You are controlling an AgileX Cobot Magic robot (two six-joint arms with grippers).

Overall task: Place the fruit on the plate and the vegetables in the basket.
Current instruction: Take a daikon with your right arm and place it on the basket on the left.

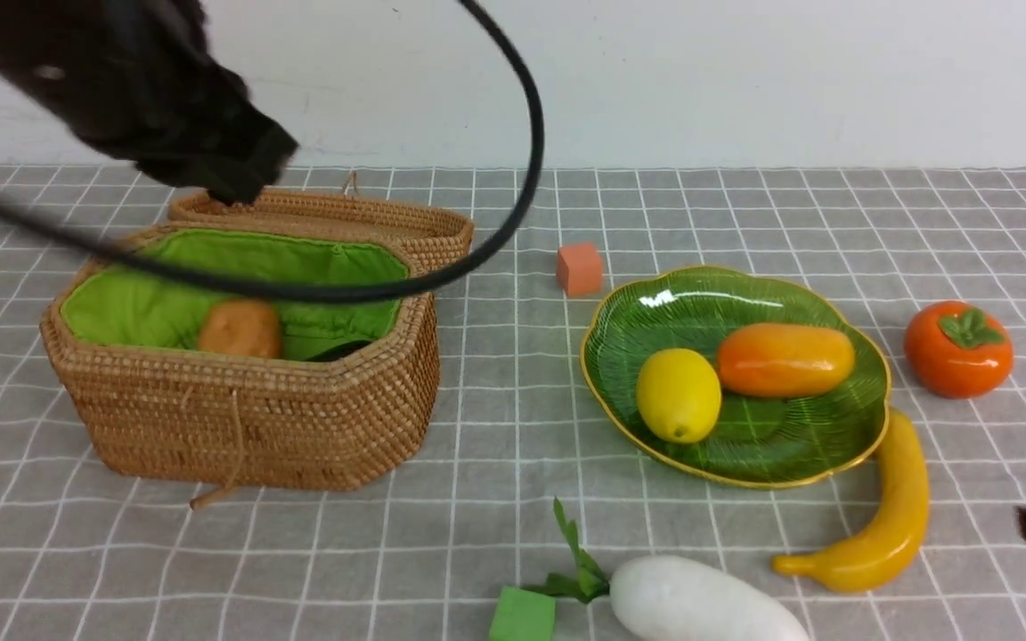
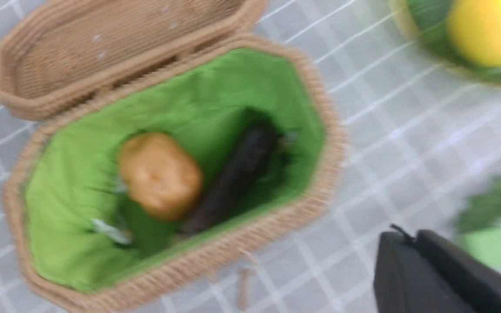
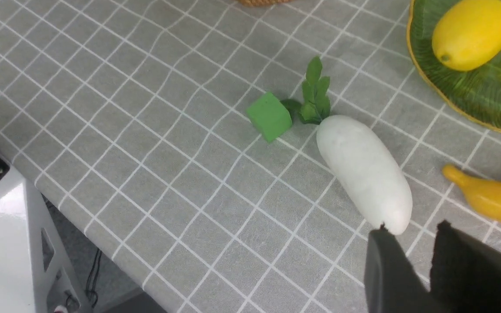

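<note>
The wicker basket [image 1: 246, 427] stands open at the left, with the potato [image 1: 240, 329] and the purple eggplant [image 2: 237, 174] on its green lining. My left gripper [image 1: 237, 182] hangs above the basket's back edge, shut and empty [image 2: 411, 237]. The green plate [image 1: 602, 320] holds the lemon [image 1: 679, 394] and the mango [image 1: 785, 359]. The persimmon [image 1: 958, 349] sits right of the plate, and the banana [image 1: 887, 516] lies at its front right. The white radish [image 1: 700, 605] lies at the table's front. My right gripper [image 3: 412, 229] is open high above the table at the right, holding nothing.
A green cube [image 1: 522, 616] touches the radish's leaves. An orange cube [image 1: 579, 269] sits behind the plate. The basket's lid [image 1: 326, 214] lies open behind it. A black cable [image 1: 513, 178] arcs over the basket. The table's edge [image 3: 81, 226] and a white stand [image 3: 7, 243] show in the right wrist view.
</note>
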